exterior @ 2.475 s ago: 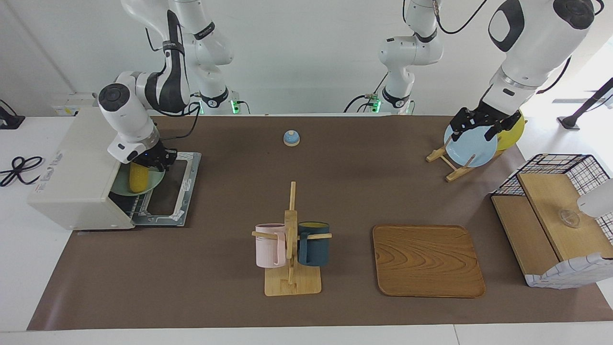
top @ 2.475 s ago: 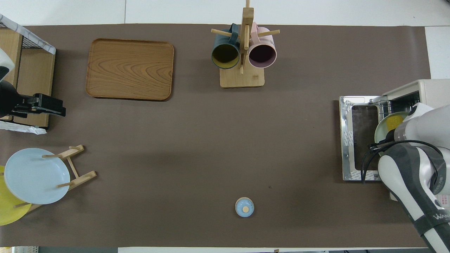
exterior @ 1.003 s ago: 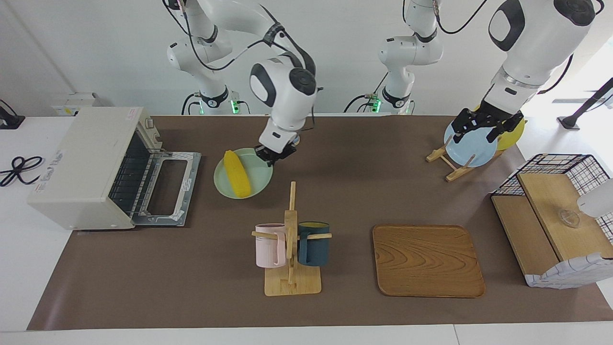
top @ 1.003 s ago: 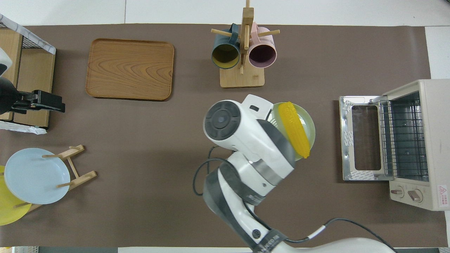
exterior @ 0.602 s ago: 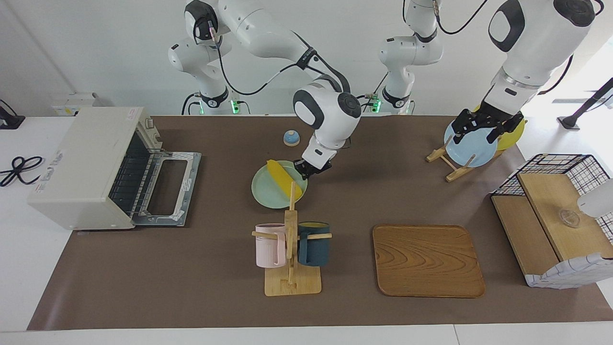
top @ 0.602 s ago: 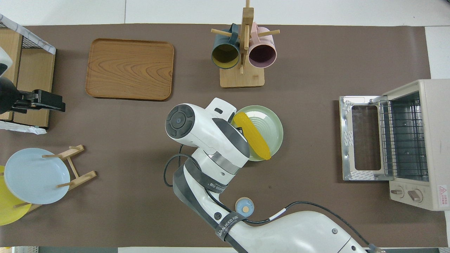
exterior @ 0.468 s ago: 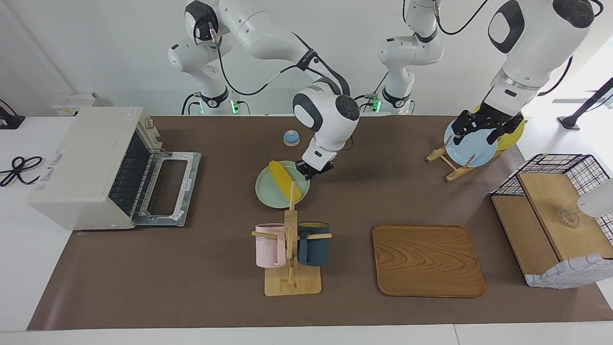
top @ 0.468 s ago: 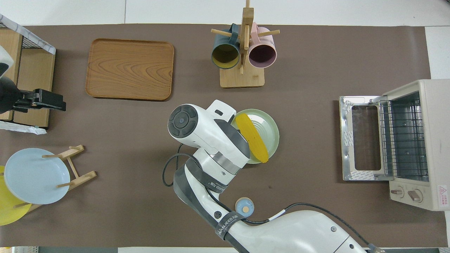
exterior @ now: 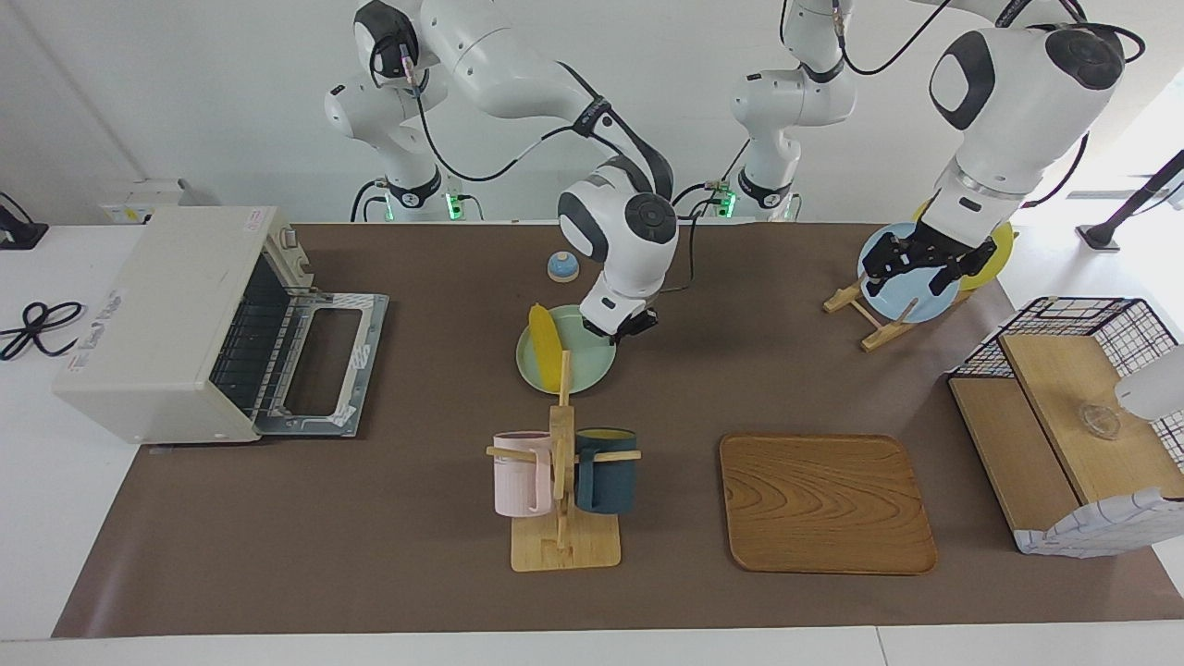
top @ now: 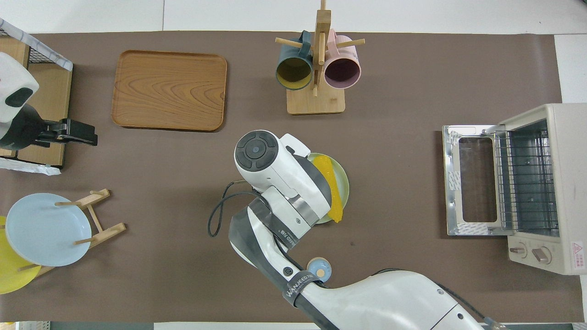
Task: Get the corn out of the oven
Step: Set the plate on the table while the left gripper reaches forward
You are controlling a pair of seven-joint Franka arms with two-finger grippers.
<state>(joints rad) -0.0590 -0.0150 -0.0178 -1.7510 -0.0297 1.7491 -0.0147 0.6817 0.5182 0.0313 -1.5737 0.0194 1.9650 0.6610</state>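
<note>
- Corn (exterior: 547, 345): we find the yellow cob lying on a pale green plate (exterior: 592, 367) in the middle of the desk (exterior: 277, 518), out of the oven and well apart from it. It sits between the small blue bell (exterior: 562, 266) and the mug rack (exterior: 562, 481).
- Oven (exterior: 157, 324): off-white toaster oven at the right arm's end of the desk, with the door folded down flat and the wire rack bare.
- Right gripper (exterior: 622, 326): at the plate's rim, on the side away from the oven. We cannot tell whether its fingertips grip the rim or are letting go. Holding the plate by its rim, we judge, spares the cob any direct handling.
- Left gripper (exterior: 916, 264): jaws apart, high up near the blue plate (exterior: 902, 291) on the wooden plate stand. This arm waits.
- Wooden tray (exterior: 826, 504): bare, beside the mug rack toward the left arm's end.
</note>
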